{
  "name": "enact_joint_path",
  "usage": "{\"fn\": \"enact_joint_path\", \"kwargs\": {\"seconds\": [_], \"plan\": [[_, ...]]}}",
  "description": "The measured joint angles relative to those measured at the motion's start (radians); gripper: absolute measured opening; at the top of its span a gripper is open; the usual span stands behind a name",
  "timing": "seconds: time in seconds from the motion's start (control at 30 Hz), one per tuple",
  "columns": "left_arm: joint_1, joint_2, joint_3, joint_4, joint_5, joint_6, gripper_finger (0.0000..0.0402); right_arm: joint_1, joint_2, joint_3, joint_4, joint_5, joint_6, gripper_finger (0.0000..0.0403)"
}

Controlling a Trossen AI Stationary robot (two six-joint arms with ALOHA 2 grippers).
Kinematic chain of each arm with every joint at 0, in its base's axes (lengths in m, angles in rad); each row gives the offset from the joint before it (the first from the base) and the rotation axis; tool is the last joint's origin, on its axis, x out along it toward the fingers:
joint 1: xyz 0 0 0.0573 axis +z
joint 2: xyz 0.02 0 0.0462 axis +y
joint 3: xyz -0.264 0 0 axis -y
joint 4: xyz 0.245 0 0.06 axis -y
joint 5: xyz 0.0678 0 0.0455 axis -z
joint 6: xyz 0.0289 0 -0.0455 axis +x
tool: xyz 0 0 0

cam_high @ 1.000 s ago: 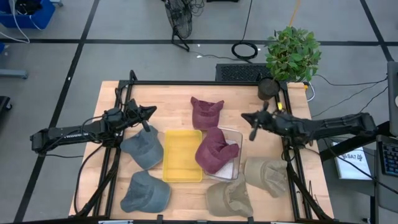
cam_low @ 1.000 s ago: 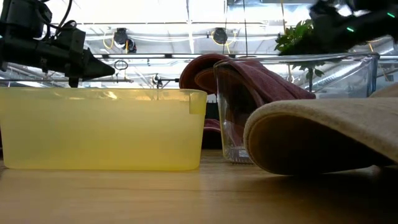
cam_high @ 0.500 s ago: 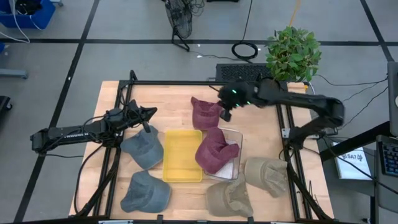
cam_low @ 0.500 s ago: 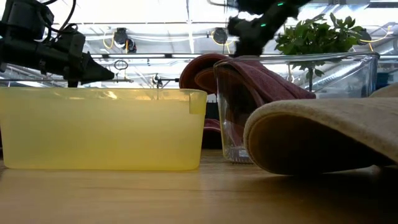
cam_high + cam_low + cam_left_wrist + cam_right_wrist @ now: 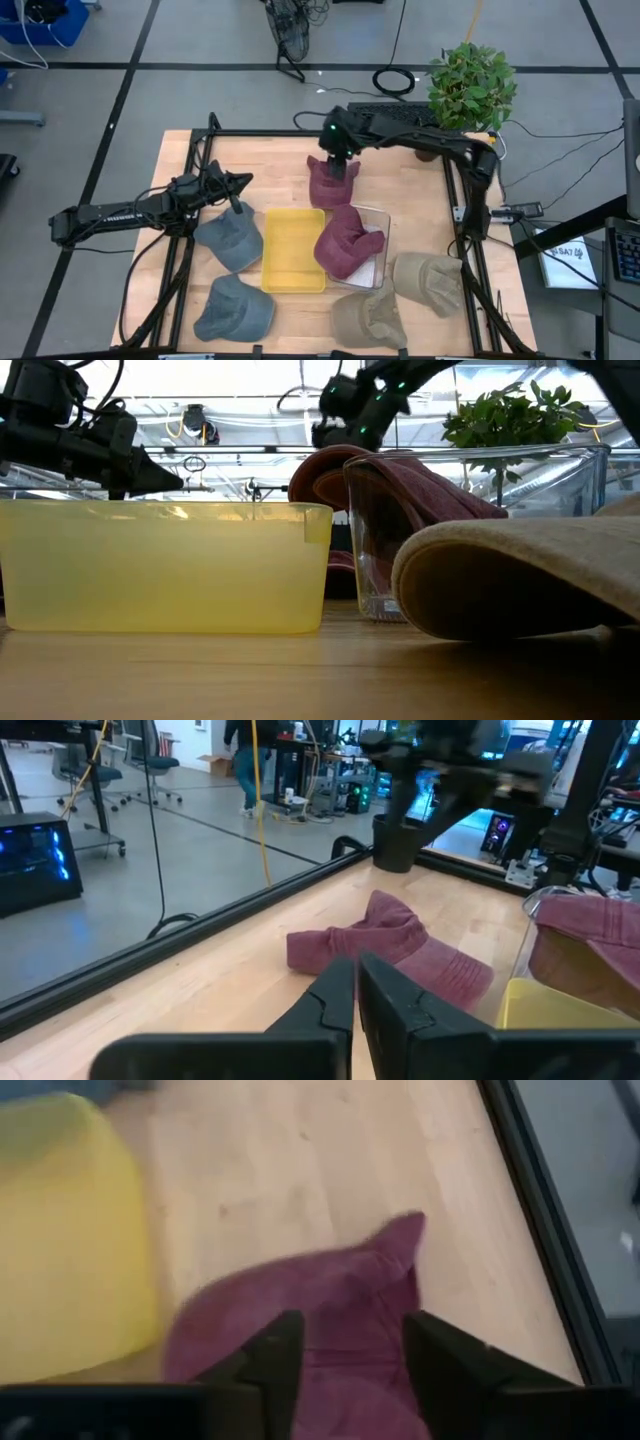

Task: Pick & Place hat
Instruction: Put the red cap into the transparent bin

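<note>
High view: right gripper (image 5: 337,168) hovering over maroon hat (image 5: 330,182) just behind yellow bin (image 5: 293,250). Right wrist view: fingers (image 5: 274,1355) spread apart above hat, empty. Left wrist view: left gripper (image 5: 356,978) pinched together, empty.

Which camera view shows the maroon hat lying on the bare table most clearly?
The high view: most of the maroon hat shows beside the yellow bin. The left wrist view shows most of it too, side-on. The right wrist view shows part between the right gripper fingers; the low view hides it.
</note>
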Motion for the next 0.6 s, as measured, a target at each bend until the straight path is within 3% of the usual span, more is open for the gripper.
{"fn": "enact_joint_path", "kwargs": {"seconds": [0.2,0.4,0.6], "plan": [[0.000,0.000,0.000,-0.020,0.000,0.004,0.0017,-0.019,0.131,0.094,-0.141,-0.078,-0.041,0.0212],[0.000,0.000,0.000,-0.051,0.000,0.016,0.0004,-0.025,0.207,0.113,-0.163,-0.070,-0.111,0.0219],[0.000,0.000,0.000,-0.097,0.000,0.003,0.0022,-0.034,0.245,0.114,-0.163,-0.077,-0.132,0.0218]]}}
